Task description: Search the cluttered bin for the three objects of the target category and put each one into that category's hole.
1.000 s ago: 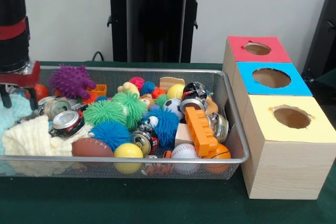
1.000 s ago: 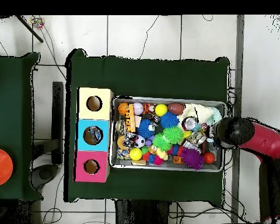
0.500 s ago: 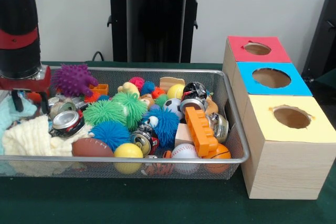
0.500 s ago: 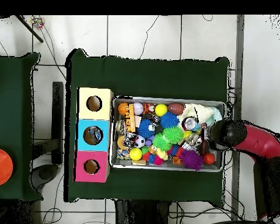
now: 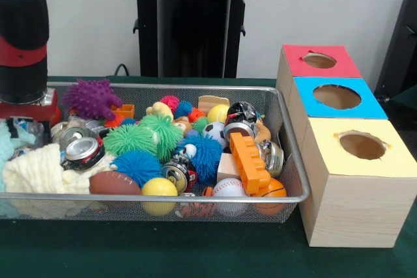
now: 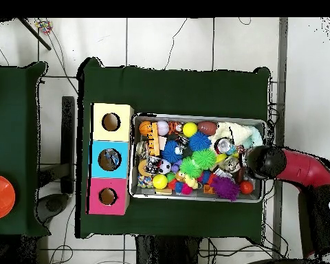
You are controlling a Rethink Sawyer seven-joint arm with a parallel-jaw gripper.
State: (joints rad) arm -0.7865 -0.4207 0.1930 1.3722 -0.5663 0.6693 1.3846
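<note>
Cans look like our likeliest quarry, though we cannot tell the target category from the task line alone. We see the gripper (image 5: 25, 118) low at the left end of the bin (image 5: 296, 174) in the front view, its fingers showing apart below its body, though we cannot tell just how far apart they are or whether they have anything.

Just beside it lie 2 crushed cans: a silver can (image 5: 68, 135) and a red-rimmed can (image 5: 83, 151), both partly bedded against the cream cloth (image 5: 36, 170). A 3rd can (image 5: 177, 175) sits mid-bin among the spiky balls.

To do this step well, we judge:
- come straight down on 1 can only, clear of the cloth, so no fabric is pinched with it
- close across the can's narrow side, since crushed metal may slip
- lift clear of the bin wall before crossing

The 3 holes sit well apart from here, at the bin's other end: red box (image 5: 319, 60), blue box (image 5: 337, 97), yellow box (image 5: 361, 145).
</note>
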